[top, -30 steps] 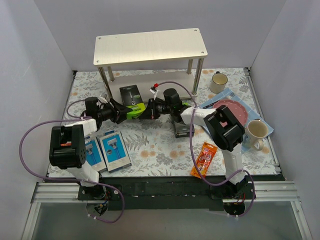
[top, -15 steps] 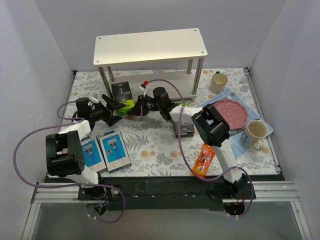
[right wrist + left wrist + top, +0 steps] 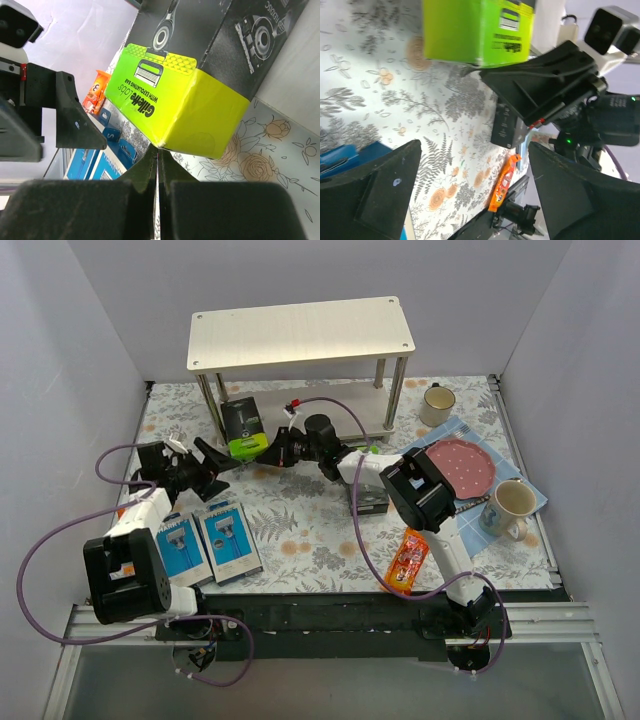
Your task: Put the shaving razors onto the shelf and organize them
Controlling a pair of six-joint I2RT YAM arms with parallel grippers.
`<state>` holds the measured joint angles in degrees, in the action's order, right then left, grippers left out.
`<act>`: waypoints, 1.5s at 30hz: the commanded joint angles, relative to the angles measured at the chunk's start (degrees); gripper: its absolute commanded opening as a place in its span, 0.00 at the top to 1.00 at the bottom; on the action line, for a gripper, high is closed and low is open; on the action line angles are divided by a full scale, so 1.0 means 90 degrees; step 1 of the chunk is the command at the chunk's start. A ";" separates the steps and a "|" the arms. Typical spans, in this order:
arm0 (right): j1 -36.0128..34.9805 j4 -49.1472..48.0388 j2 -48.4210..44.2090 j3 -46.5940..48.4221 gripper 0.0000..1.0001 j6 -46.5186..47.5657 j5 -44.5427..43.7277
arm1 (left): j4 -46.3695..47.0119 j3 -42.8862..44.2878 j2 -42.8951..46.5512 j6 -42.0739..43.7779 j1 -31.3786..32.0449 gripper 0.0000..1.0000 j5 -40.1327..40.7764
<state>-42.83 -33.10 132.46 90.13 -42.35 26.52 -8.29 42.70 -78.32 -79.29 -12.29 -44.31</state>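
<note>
A black razor box with a lime-green end (image 3: 242, 430) stands at the shelf's (image 3: 300, 332) front left leg, at the lower board's edge. My right gripper (image 3: 273, 452) is shut, and in the right wrist view its tips (image 3: 158, 150) touch the lime end's (image 3: 175, 112) lower corner. My left gripper (image 3: 220, 468) is open and empty, just left of the box (image 3: 477, 30). A second black box (image 3: 368, 498) lies by the right arm. Two blue-and-white boxes (image 3: 205, 543) lie front left. One orange packet (image 3: 408, 558) lies front right. Another (image 3: 97, 92) shows past the left gripper.
A pink plate (image 3: 460, 462) sits on a blue mat (image 3: 530, 502) at the right, with one beige mug (image 3: 437, 400) behind it and another (image 3: 512, 502) in front. The arms' cables loop over the floral mat. Grey walls close in both sides.
My left gripper let go of the lime-ended box and drew back to the left. My right gripper, shut, pushed the box back and left against the shelf's front left leg.
</note>
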 commanded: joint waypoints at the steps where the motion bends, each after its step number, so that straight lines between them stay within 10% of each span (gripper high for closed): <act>1: -0.0104 -0.0257 0.0047 0.0396 0.99 -0.0021 -0.0252 | -0.0222 0.0090 -0.0066 0.0372 -0.0060 0.33 0.0364; 9: -0.0602 -0.0307 0.0213 0.0718 0.99 0.0134 -0.0349 | 0.0501 0.0372 -0.0857 0.0128 -0.0069 0.93 -0.0154; 45: -0.0173 0.0016 0.1268 0.2124 0.99 0.0281 -0.0701 | 0.0951 0.0061 -0.0790 -0.0018 -0.0069 0.87 -0.0213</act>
<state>-43.59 -31.03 142.28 105.69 -39.55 20.88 0.45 44.49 -88.53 -80.55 -12.69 -45.56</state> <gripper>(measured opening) 0.021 0.125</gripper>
